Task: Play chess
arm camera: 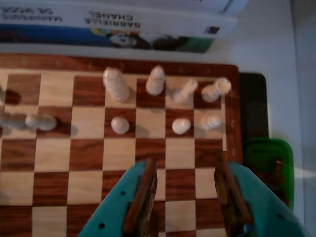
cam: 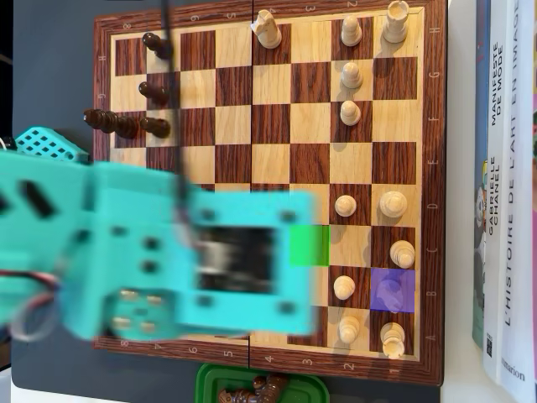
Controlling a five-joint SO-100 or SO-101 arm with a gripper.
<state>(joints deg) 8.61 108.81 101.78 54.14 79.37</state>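
The wooden chessboard (arm camera: pixel 89 153) fills the wrist view. My gripper (arm camera: pixel 186 163) comes in from the bottom edge, open, with teal jaws and brown pads (arm camera: pixel 143 197). Only bare squares lie between them. Ahead stand three white pawns (arm camera: pixel 181 126) and behind them a row of taller white pieces (arm camera: pixel 156 80). In the overhead view the blurred teal arm (cam: pixel 168 252) covers the board's lower left, and the fingers are hidden under it. A green tint marks one square (cam: pixel 306 245). A purple tint covers a square with a white piece (cam: pixel 393 290). Dark pieces (cam: pixel 126 124) stand at the upper left.
A green container (cam: pixel 260 386) with dark captured pieces sits beside the board's edge, also at the right of the wrist view as a green container (arm camera: pixel 269 168). Books (cam: pixel 503 185) lie along the board's far side. More white pieces (cam: pixel 351 71) stand at the upper right.
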